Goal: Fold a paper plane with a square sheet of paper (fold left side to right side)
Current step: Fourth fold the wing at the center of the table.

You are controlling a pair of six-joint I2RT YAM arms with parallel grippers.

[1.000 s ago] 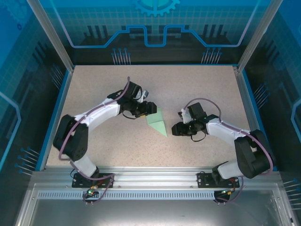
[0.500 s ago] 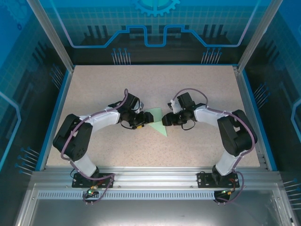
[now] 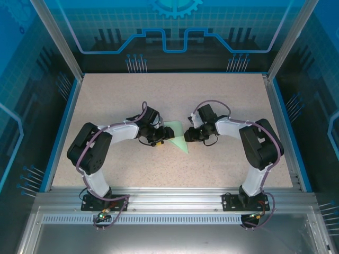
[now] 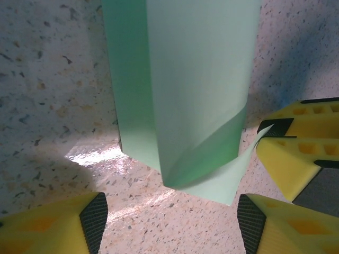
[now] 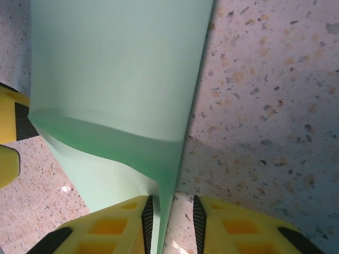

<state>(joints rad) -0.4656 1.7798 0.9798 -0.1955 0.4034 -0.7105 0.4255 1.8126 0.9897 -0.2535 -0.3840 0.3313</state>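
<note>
A folded pale green sheet of paper (image 3: 178,139) lies mid-table (image 3: 222,100) between two grippers: the left gripper (image 3: 162,138) stands wide open at its left side, holding nothing, while the right gripper (image 5: 170,218) has its jaws narrowed around a raised paper edge, and I cannot tell whether they grip it.

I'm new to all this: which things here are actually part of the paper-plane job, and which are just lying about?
In the job: green paper, partly folded; left gripper, open; right gripper, jaws around a raised paper edge.
Just there: speckled table; aluminium rail; blue walls.
</note>
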